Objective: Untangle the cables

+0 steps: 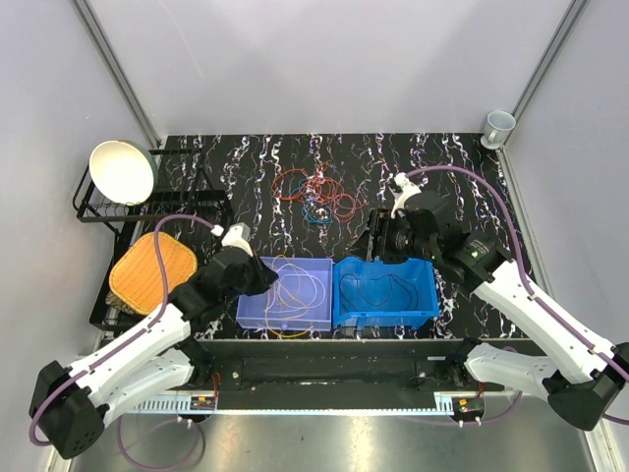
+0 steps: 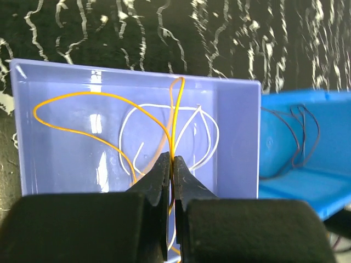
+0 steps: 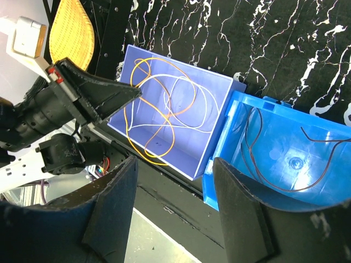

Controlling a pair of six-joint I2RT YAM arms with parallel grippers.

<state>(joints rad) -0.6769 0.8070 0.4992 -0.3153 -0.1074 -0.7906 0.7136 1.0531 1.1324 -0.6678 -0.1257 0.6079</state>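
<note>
the left fingers [image 2: 160,174], black and wedge-shaped, fill the bottom of the left wrist view. they are pressed together on a thin orange wire [image 2: 172,120], which rises from the tips toward 12 o'clock and loops off to 9 o'clock inside the lilac bin [image 2: 60,164]. a white wire [image 2: 217,139] lies coiled loose on the same glossy plastic floor. the blue bin [image 1: 393,317] sits just beside the lilac one at its 3 o'clock side and holds a dark wire [image 3: 246,142]. the right fingers [image 3: 244,213] stand wide apart above the bins with nothing between them.

the unsorted tangle of cables [image 1: 316,195] (orange, red and blue loops, as far as the top view shows) sits on the black marbled bench [image 1: 472,162] at 12 o'clock of the bins, apart from both.

these wires look very light, limp and a little springy. their smooth insulation could slip through a loose pinch, and they will likely drag neighbours along where loops cross. i would take one strand at a free end or an outer loop, away from the crossings.
</note>
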